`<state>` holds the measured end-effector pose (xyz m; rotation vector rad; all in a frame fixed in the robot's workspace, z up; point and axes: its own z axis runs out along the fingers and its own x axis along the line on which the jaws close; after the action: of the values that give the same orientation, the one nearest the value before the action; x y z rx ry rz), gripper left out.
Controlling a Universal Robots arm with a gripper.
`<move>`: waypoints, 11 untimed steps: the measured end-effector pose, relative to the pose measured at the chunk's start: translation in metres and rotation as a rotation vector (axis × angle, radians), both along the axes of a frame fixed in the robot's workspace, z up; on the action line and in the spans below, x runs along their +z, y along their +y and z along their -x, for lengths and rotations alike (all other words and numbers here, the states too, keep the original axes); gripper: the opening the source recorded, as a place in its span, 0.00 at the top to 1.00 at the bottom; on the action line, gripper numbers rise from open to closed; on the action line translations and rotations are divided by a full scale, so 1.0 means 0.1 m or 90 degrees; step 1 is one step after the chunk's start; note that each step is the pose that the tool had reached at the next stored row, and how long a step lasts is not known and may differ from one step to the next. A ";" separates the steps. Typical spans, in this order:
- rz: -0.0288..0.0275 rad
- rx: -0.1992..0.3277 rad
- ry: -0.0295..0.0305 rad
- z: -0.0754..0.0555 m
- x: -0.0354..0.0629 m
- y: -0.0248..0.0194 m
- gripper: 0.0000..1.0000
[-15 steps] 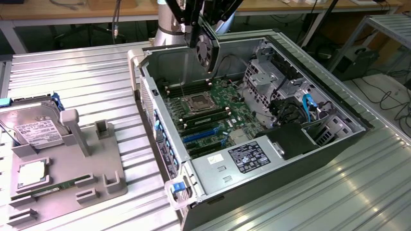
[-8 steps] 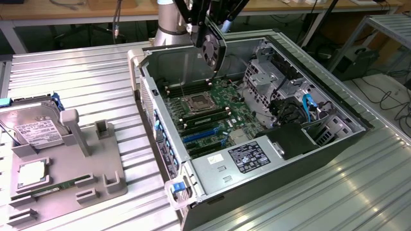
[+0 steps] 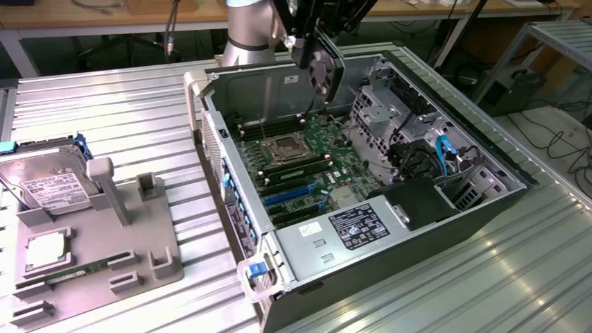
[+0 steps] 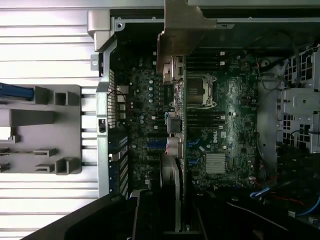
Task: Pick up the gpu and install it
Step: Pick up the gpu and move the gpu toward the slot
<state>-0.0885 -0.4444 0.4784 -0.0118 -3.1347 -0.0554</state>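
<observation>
We're hanging the arm (image 3: 248,31) down over the open PC case (image 3: 268,87), w/ the gripper (image 3: 310,38) pointing straight down above the motherboard (image 3: 306,156). The jaws are pinching the gpu (image 3: 326,69) by its upper edge, closed partway onto the card. The gpu is hanging upright on edge in the air over the board's socket end, not yet sitting in any slot.

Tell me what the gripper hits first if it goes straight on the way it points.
Pointing down into the open case, the gripper holds the gpu, so the card's lower edge would likely meet the motherboard first, beside the CPU socket; depth is unclear.
</observation>
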 end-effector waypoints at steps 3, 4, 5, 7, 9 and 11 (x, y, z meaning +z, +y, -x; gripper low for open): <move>0.0000 0.000 0.0001 -0.15 -0.021 0.003 0.72; 0.0000 0.000 0.0000 -0.19 -0.027 0.004 0.72; 0.0000 0.000 0.0000 -0.24 -0.034 0.006 0.72; 0.0000 0.000 0.0000 -0.33 -0.043 0.011 0.72; 0.0000 0.000 0.0000 -0.41 -0.051 0.015 0.72; -0.0001 0.000 0.0000 -0.48 -0.058 0.016 0.72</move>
<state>-0.0403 -0.4428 0.4727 -0.0118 -3.1347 -0.0556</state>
